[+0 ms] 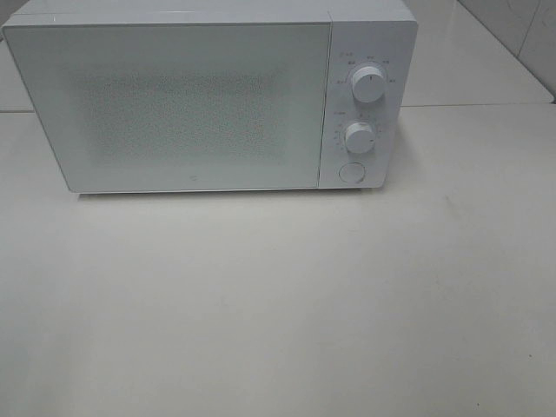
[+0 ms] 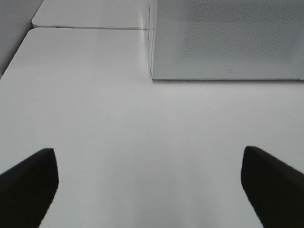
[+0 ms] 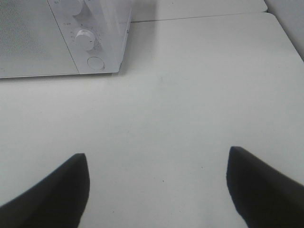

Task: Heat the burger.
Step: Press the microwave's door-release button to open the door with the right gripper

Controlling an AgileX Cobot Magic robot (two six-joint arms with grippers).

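Opening step: microwave shut, burger not in view. Over worktop, left fingers & right fingers spread, empty. Next, prob: right side presses round button — gets door open.

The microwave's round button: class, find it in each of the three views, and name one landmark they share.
Exterior high: round button under the lower knob, right of the door.
Left wrist: not in it.
Right wrist: round button, again under the lower knob.
Shared landmark: the speckled door.
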